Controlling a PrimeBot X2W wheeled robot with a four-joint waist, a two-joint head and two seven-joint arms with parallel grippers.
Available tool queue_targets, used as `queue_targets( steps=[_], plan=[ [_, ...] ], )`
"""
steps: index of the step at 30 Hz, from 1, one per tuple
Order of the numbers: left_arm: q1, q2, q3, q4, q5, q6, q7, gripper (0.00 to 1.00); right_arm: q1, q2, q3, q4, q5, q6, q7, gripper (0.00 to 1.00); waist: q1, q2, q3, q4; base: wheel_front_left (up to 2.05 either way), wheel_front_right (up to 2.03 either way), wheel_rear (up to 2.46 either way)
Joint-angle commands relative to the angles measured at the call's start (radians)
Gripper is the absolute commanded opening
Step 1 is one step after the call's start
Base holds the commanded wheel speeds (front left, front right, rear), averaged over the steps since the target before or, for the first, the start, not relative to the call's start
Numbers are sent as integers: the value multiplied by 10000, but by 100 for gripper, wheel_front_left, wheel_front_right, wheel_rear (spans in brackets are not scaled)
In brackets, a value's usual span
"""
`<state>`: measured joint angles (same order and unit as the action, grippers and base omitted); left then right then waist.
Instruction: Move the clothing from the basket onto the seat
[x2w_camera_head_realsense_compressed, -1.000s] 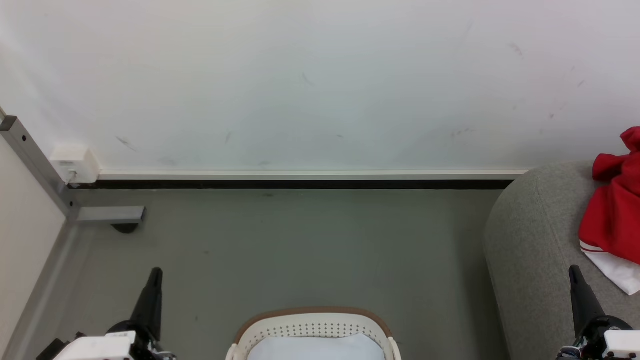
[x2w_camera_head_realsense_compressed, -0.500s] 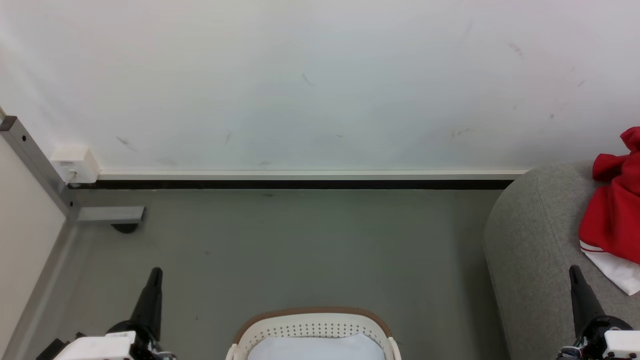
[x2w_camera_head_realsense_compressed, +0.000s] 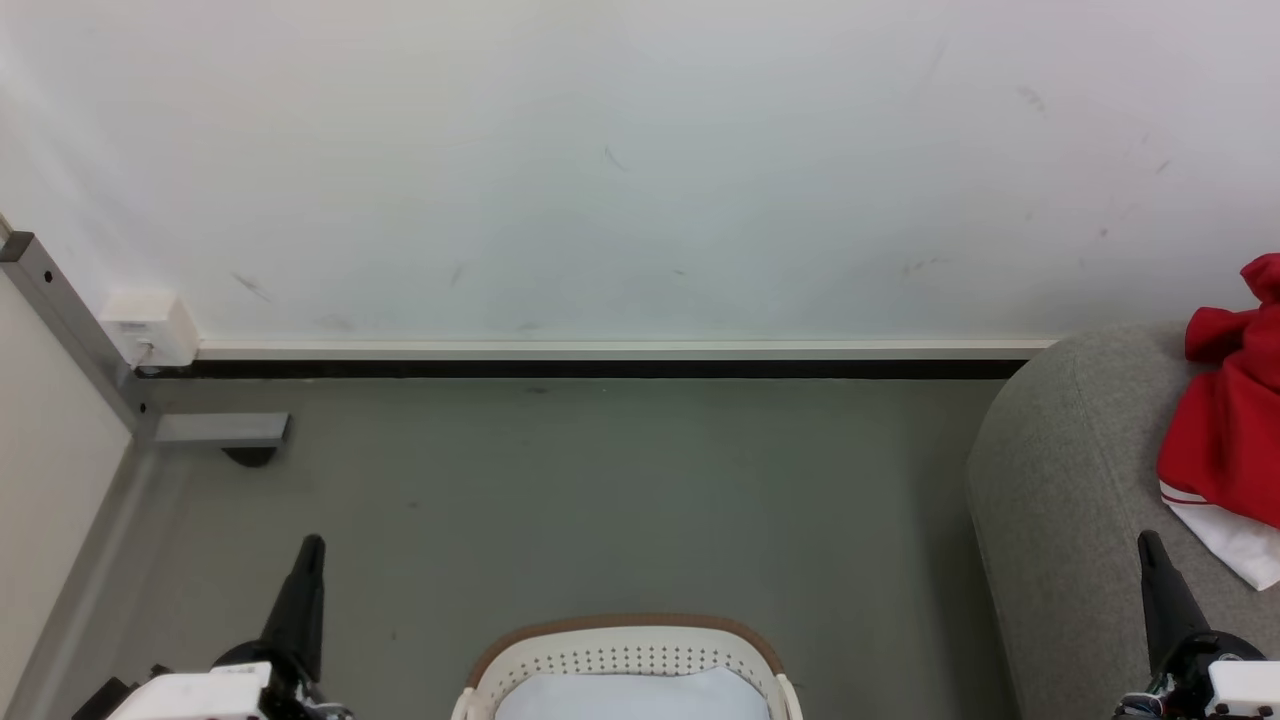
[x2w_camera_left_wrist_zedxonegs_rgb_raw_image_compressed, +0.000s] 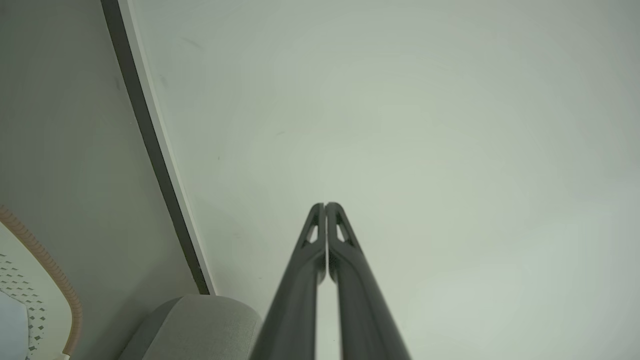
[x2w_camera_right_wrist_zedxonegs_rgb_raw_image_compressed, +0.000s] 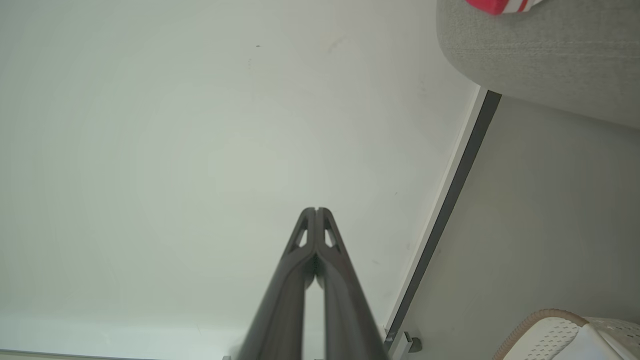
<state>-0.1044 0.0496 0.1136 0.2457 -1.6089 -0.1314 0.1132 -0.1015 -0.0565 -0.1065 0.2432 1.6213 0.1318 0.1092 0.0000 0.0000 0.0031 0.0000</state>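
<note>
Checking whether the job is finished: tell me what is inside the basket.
Inside the basket, a pale bluish-white cloth lies below its holed far wall. The red clothing lies on the seat instead. Anything under the cloth is covered.

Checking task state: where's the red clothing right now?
Head view, far right: the clothing lies on the seat, beyond the right gripper, well apart from the basket at bottom centre.

Bare floor lies between basket and seat.
</note>
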Motion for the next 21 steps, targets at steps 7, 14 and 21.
queue_targets(
  steps=[7, 14, 21],
  plan=[
    [-83, 12, 32, 2, -89, -20, 34, 0, -115, 23, -46, 25, -50, -21, 19, 0, 0, 0, 0, 0, 0, 0, 0],
    [-84, 11, 35, 2, -86, -20, 36, 0, -117, 28, -54, 26, -60, -21, 28, 0, 0, 0, 0, 0, 0, 0, 0],
    [-84, 8, 37, 1, -83, -20, 39, 0, -117, 30, -63, 25, -69, -21, 29, 0, 0, 0, 0, 0, 0, 0, 0]
  ],
)
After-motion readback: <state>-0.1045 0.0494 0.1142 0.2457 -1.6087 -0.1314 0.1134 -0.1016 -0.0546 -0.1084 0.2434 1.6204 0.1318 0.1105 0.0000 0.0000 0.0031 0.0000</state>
